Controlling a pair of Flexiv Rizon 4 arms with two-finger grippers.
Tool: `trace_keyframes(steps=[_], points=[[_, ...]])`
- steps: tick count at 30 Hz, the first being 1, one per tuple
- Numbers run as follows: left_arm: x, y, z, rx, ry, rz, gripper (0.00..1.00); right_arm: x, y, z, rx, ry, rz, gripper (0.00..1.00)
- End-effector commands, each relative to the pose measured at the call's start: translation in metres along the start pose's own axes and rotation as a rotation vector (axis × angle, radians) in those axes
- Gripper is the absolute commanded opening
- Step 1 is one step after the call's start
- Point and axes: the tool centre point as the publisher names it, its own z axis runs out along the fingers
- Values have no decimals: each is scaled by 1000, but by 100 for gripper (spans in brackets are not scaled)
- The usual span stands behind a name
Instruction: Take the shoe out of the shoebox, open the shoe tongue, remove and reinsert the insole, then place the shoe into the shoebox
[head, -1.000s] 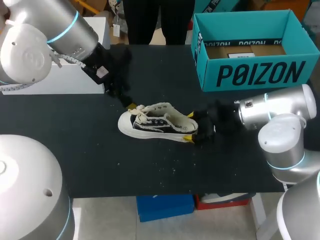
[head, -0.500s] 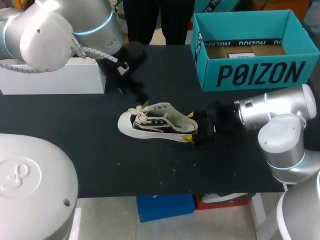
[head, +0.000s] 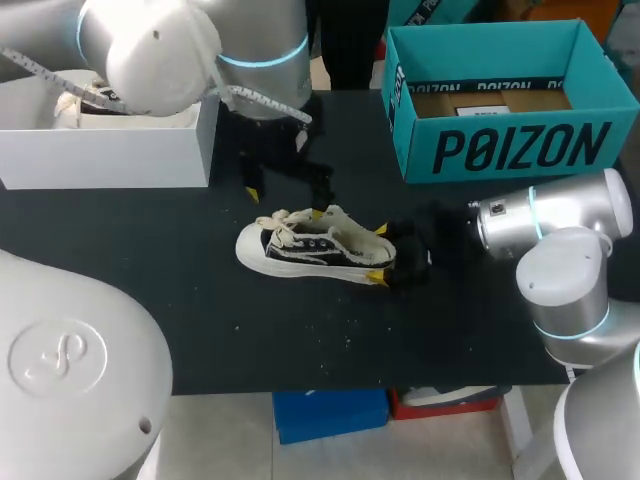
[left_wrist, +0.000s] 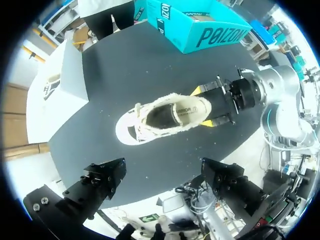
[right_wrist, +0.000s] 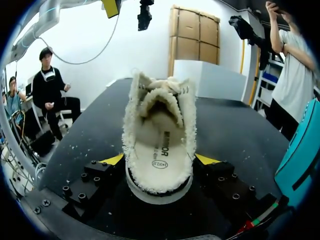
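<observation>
Head view: shoe (head: 315, 248) crosswise, toe leftward.

A: What's on the worktop (head: 200, 300)?
B: It's black. Fleece-lined sneaker (head: 315, 245) on its sole mid-worktop, open teal shoebox (head: 520, 150) at far right, white box (head: 110, 155) at far left.
A: Else?
B: White specks (head: 340, 335) scattered near the sneaker.

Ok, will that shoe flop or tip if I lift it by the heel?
Probably light: small canvas shoe. Its fleecy collar looks soft, so it may squash in the right gripper. Its flat sole should resist tipping.
</observation>
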Motion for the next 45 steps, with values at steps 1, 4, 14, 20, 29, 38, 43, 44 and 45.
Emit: trace_keyframes(steps=[1,4,14,20,29,38,43,44,45], points=[[15,-17,20,-195,-224,-43,100,0,0,2,3,-1,2,0],[17,-21,27,-204,-246,-44,100,0,0,2,3,-1,2,0],[19,-40,50,-252,-308,-46,100,0,0,2,3,-1,2,0],[20,-48,69,-252,-377,-65,100,0,0,2,3,-1,2,0],[19,-60,91,-266,-467,-97,100,0,0,2,3,-1,2,0],[18,-59,108,-281,-510,-113,100,0,0,2,3,-1,2,0],[14,-58,114,-287,-529,-120,100,0,0,2,3,-1,2,0],[14,-58,114,-284,-535,-124,100,0,0,2,3,-1,2,0],[13,-58,114,-282,-538,-124,100,0,0,2,3,-1,2,0]])
